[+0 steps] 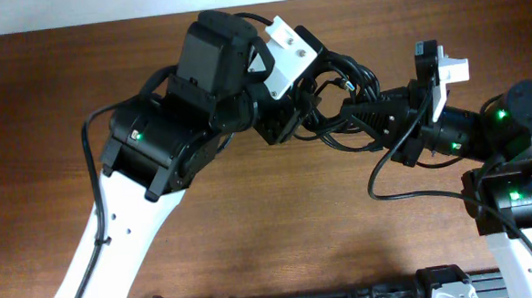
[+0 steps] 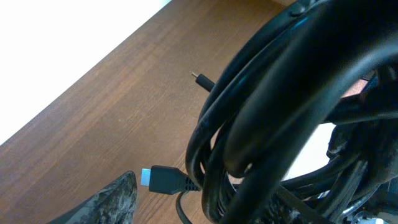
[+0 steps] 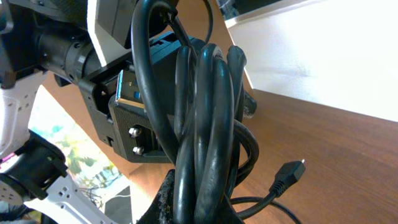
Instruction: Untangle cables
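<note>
Both arms are meeting over the far middle of the brown wooden desk (image 1: 279,221), with the cables (image 1: 341,104) bunched between them as a tight bundle of black loops held up above the wood. The right gripper (image 1: 360,118) is reaching in from the right side, and its jaws are clamping the bundle; in the right wrist view the cords (image 3: 202,143) are running in thick parallel strands straight up from between its fingers (image 3: 168,202), filling the middle of the picture. The left gripper (image 1: 287,120) is pressing in against the same bundle from the left, and its dark body is sitting directly behind the loops in the right wrist view. Whether the left jaws are open or gripping the cords cannot be told, since the loops are crowding the left wrist view and hiding them apart from one mottled fingertip (image 2: 115,202) at the bottom edge. Two free ends are hanging out of the bundle: a black plug (image 2: 163,179) with a pale metal tip is sticking out to the left low in the left wrist view, and a smaller plug (image 2: 203,79) is poking out higher up, over the desk. In the right wrist view another plug end (image 3: 289,173) is dangling to the right of the strands.
</note>
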Tool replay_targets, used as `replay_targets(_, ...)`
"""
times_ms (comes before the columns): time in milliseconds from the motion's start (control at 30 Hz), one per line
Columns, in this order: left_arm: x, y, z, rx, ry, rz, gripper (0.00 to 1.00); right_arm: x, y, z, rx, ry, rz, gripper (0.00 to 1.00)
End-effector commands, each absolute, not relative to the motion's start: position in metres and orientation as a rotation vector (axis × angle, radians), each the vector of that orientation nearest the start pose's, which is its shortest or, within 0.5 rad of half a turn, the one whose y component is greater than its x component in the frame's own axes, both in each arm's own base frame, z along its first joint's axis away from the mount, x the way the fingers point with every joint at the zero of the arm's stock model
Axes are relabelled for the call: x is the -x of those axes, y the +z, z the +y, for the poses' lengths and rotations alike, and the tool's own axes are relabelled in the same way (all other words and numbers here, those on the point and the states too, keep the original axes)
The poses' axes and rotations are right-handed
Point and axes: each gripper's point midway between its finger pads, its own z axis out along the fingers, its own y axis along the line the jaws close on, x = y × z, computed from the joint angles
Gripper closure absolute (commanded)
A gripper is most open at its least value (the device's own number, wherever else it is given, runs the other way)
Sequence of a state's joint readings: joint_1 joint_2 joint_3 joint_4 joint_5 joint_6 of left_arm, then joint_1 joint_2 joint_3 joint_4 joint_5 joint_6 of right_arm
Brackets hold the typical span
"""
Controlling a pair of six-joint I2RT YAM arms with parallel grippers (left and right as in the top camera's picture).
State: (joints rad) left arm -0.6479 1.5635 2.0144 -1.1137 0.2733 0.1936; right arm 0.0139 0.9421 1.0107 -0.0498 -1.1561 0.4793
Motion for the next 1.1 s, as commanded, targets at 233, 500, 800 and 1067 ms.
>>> replay_targets(233, -0.288, 0.412, -0.28, -1.052, -0.582, 1.924, 0.48, -0.232, 0.415, 0.165, 0.669, 1.309, 1.569, 0.96)
replay_targets(500, -0.284, 0.416, -0.285, -1.068, -0.622, 1.898, 0.62, -0.229, 0.419, 0.166, 0.7, 1.304, 1.544, 0.96)
replay_targets(800, -0.284, 0.416, -0.285, -1.068, -0.622, 1.899, 1.0, -0.229, 0.419, 0.166, 0.7, 1.303, 1.544, 0.96)
replay_targets(1067, -0.304, 0.412, -0.269, -1.008, -0.449, 1.924, 1.0, -0.229, 0.414, 0.166, 0.681, 1.321, 1.571, 0.3)
